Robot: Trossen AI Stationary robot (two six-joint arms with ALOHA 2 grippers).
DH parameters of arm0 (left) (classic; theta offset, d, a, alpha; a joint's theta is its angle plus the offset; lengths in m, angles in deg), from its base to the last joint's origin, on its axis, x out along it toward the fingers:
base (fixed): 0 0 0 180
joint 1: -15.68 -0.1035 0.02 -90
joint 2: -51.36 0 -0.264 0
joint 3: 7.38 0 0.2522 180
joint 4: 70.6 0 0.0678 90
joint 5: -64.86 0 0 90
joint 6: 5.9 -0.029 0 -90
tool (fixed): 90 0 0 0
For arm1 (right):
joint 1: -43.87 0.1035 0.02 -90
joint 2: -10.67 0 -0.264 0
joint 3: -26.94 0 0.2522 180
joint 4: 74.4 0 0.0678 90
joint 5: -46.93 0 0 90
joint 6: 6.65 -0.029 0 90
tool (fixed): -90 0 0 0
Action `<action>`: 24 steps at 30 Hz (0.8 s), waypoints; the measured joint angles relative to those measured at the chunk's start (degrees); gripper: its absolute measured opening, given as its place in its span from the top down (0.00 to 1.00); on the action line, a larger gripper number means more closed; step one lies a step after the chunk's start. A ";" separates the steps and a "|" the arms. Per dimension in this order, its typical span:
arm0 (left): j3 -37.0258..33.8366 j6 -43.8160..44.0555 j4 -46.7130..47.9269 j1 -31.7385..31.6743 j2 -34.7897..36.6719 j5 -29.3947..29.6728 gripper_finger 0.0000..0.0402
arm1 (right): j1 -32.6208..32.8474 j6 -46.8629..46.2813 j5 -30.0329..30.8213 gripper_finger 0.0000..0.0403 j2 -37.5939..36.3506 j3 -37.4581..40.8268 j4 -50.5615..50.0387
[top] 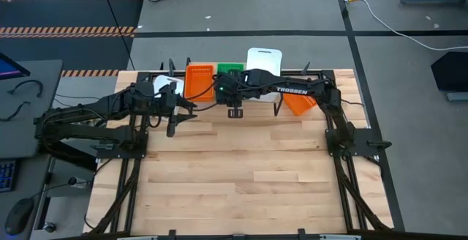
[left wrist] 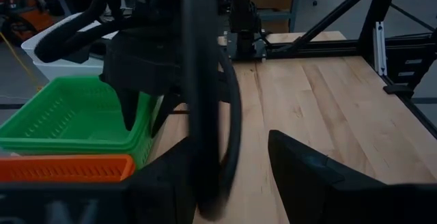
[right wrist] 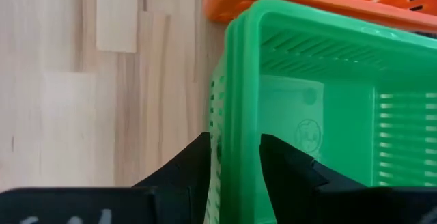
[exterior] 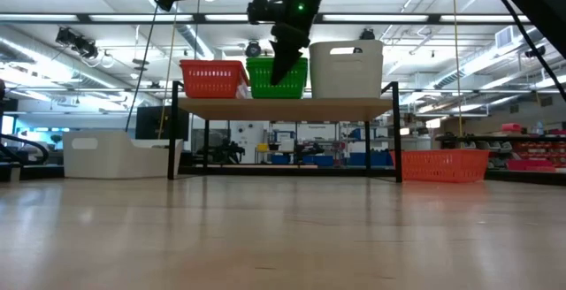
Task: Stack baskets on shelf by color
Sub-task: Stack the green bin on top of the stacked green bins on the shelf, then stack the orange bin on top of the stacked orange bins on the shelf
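Green plastic fills the right wrist view: the right gripper has one finger on each side of the near wall of the green basket, pinching that wall at its rim. In the high view this gripper sits at about 12 o'clock on the table, over the shelf, whose plank carries three stacks in a row: an orange basket, the green basket in the middle, and a white basket. In the low view the right arm comes down onto the front of the green basket. Another orange basket rests on the tabletop at about 1 o'clock, beside the shelf's leg, and another white basket lies at about 11 o'clock. The left gripper hangs at about 10 o'clock, just in front of the shelf, its fingers spread and holding nothing.
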 joint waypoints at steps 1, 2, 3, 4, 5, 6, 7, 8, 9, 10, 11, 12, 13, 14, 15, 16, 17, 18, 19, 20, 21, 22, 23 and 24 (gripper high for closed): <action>0.00 -0.04 0.02 0.00 0.00 0.00 0.57 | 0.10 0.63 0.26 0.67 0.00 0.00 -0.28; 0.00 -0.06 0.02 0.00 0.00 0.00 0.57 | 0.20 1.00 0.74 0.67 0.00 0.00 -0.44; 0.00 -0.05 0.02 0.00 0.00 0.00 0.57 | 0.29 1.27 1.15 0.67 0.00 0.00 -0.51; 0.00 -0.05 0.02 0.00 0.00 0.01 0.57 | 0.34 1.54 1.31 0.67 0.00 0.00 -0.61; 0.00 -0.04 0.02 0.00 0.00 0.00 0.57 | 0.36 1.85 1.35 0.67 0.00 0.00 -0.74; 0.00 -0.04 0.02 0.00 0.00 0.00 0.57 | 0.37 2.27 1.41 0.67 0.00 0.00 -0.88; 0.00 -0.04 0.00 0.00 0.00 0.00 0.57 | 0.35 2.75 1.53 0.67 0.00 0.00 -1.05; 0.00 -0.04 0.02 0.00 0.00 0.00 0.57 | 0.37 3.15 1.86 0.67 0.00 0.00 -1.15; 0.00 -0.04 0.01 0.00 0.00 0.00 0.57 | 0.41 3.47 2.43 0.67 0.00 0.00 -1.08; 0.00 -0.04 0.02 0.00 0.00 0.01 0.57 | 0.47 3.64 3.03 0.67 0.00 0.00 -0.88; 0.00 -0.04 0.00 0.00 0.00 0.00 0.57 | 0.54 3.73 3.52 0.67 0.00 0.00 -0.57; 0.00 -0.04 0.00 0.00 0.00 0.00 0.57 | 0.63 3.74 4.08 0.67 0.00 0.00 -0.06; 0.00 -0.04 0.02 0.00 0.00 0.00 0.57 | 0.72 3.75 4.45 0.67 0.00 0.00 0.50; 0.00 -0.04 0.00 0.00 0.00 0.00 0.57 | 0.77 3.76 4.45 0.67 -0.07 0.00 0.92; 0.00 -0.02 0.01 0.00 0.00 0.00 0.57 | 0.92 3.91 4.48 0.67 -0.14 0.00 1.38; 0.00 -0.02 0.00 0.00 0.00 0.00 0.57 | 1.10 4.06 4.49 0.67 -0.20 0.00 2.12; 0.00 -0.02 0.00 0.00 0.00 0.00 0.57 | 1.32 4.14 4.47 0.67 -0.31 -0.20 2.65; 0.00 -0.02 0.00 0.00 -0.02 0.00 0.57 | 1.49 4.14 4.43 0.67 -0.57 -0.46 2.56; 0.00 -0.02 0.00 0.01 -0.02 0.01 0.57 | 1.77 4.14 4.45 0.67 -0.78 -0.80 2.52; 0.00 -0.01 0.00 0.00 -0.02 0.00 0.57 | 2.02 4.14 4.45 0.67 -0.90 -1.40 2.63; 0.00 0.01 0.02 0.00 -0.02 0.00 0.57 | 2.30 4.14 4.49 0.67 -0.96 -2.16 2.46; 0.00 0.01 0.02 0.00 -0.02 0.02 0.57 | 2.57 4.10 4.47 0.67 -0.96 -3.06 1.53; 0.00 0.01 0.02 0.00 -0.02 0.00 0.57 | 2.96 3.90 4.49 0.67 -0.93 -4.11 0.44; 0.00 0.01 0.04 0.00 -0.02 0.01 0.57 | 3.45 3.74 4.48 0.67 -0.92 -5.15 -0.17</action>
